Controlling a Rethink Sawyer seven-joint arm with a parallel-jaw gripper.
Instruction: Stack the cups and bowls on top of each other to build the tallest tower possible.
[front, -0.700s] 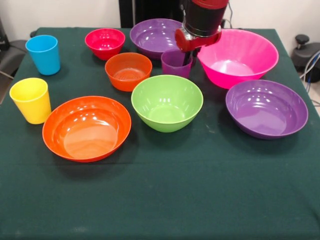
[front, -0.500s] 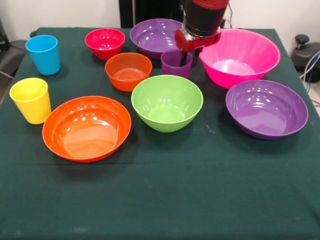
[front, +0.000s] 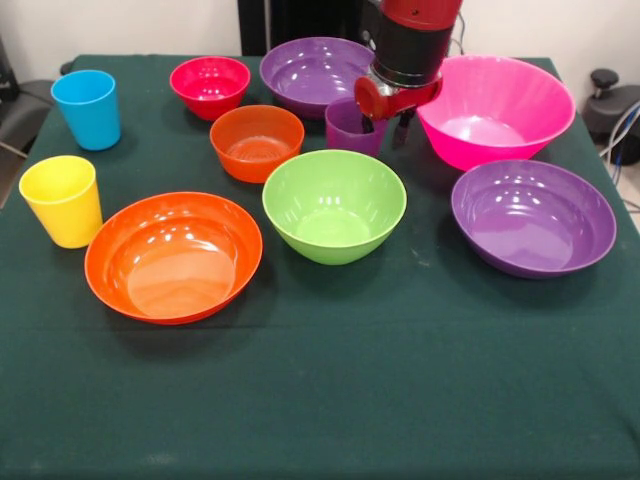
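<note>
A: Where is the gripper (front: 385, 128)?

B: At about twelve o'clock on the table (front: 330, 400), between the purple cup (front: 347, 124) and the pink bowl (front: 495, 110).

A: How wide are its fingers?

B: Spread. One dark finger dips at the cup's rim, the other hangs just outside; whether they touch it I cannot tell.

A: The cup?

B: Upright, at one o'clock from the green bowl (front: 334, 205).

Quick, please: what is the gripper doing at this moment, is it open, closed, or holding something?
Gripper: low beside the purple cup, next to the pink bowl; open or closed cannot be told, and no grasp is visible.
</note>
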